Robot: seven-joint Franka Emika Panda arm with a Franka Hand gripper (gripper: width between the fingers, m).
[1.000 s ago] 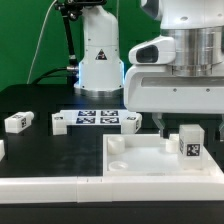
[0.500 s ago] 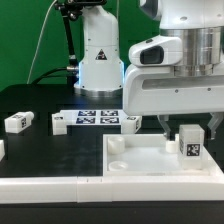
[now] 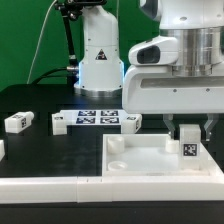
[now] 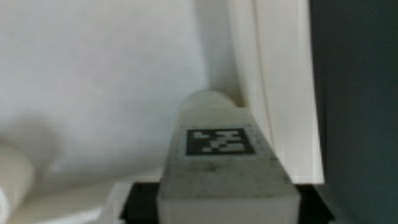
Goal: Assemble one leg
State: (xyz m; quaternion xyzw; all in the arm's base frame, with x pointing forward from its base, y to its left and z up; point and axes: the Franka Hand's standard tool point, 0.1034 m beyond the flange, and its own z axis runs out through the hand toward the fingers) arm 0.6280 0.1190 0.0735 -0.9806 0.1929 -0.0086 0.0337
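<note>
The leg [image 3: 187, 146] stood upright on the white panel [image 3: 140, 158], at about 3 o'clock on the panel as the exterior view showed it. Its tag faced the camera. The gripper [image 3: 188, 128] hung directly above the leg, with one dark finger [image 3: 169, 129] at the leg's 9 o'clock side and the other at its 3 o'clock side. The fingers bracketed the top of the leg; I could not tell from either view whether they pressed on it or stood just clear. In the wrist view the leg [image 4: 219, 150] filled the middle of the picture, tag toward the lens, with a dark finger pad [image 4: 139, 203] beside its near end and the panel [image 4: 89, 90] pale behind it.

Round sockets showed at the panel's 9 o'clock end, one [image 3: 119, 143] farther back and one [image 3: 119, 161] nearer the front edge. Both were empty.

The marker board [image 3: 97, 120] lay flat on the black table [image 3: 30, 145], at 11 o'clock from the panel. A second leg [image 3: 60, 122] sat at the board's 9 o'clock end, touching or just beside it. A third leg [image 3: 18, 121] lay well apart, farther toward 9 o'clock. The robot base [image 3: 99, 55] stood behind the board at 12 o'clock.
</note>
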